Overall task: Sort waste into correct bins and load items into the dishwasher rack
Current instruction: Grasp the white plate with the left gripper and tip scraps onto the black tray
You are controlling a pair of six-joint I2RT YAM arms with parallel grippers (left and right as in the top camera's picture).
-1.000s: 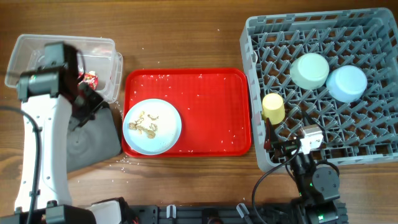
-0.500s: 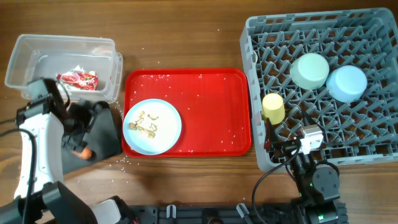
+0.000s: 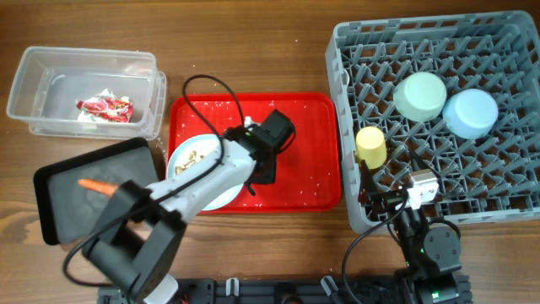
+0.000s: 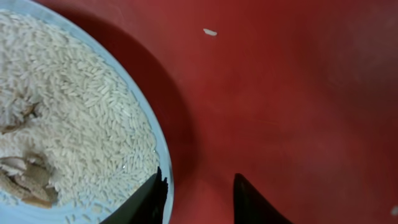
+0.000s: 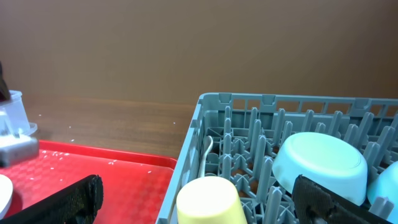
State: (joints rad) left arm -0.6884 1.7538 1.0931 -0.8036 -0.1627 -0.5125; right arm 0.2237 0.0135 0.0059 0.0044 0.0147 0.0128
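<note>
My left gripper point(image 3: 256, 179) is open at the right rim of the pale round plate point(image 3: 187, 143) on the red serving tray. In the left wrist view, one finger is over the plate's rim point(image 4: 163, 155) and the other over the red tray, with the gripper point(image 4: 199, 199) straddling the edge. The plate holds rice and beige food scraps point(image 4: 25, 177). The clear tub point(image 3: 51, 59) holds the red wrapper point(image 3: 105, 107) and white tissue. The black tray point(image 3: 59, 211) holds the carrot piece point(image 3: 95, 186). The grey rack point(image 3: 506, 186) holds the mint bowl point(image 3: 420, 95), blue bowl point(image 3: 470, 113) and yellow cup point(image 3: 370, 145). My right gripper point(image 3: 395, 201) is open at the rack's front-left corner.
The red serving tray point(image 3: 295, 143) lies between the bins and the rack, sprinkled with rice grains. A white curved handle point(image 5: 206, 152) stands behind the yellow cup point(image 5: 208, 199) in the rack. My left arm lies across the plate and the black tray's right end.
My left arm has swung from the tub and black tray at the left over to the plate's right rim on the red tray. The black tray and carrot are now uncovered. The right arm is still.
</note>
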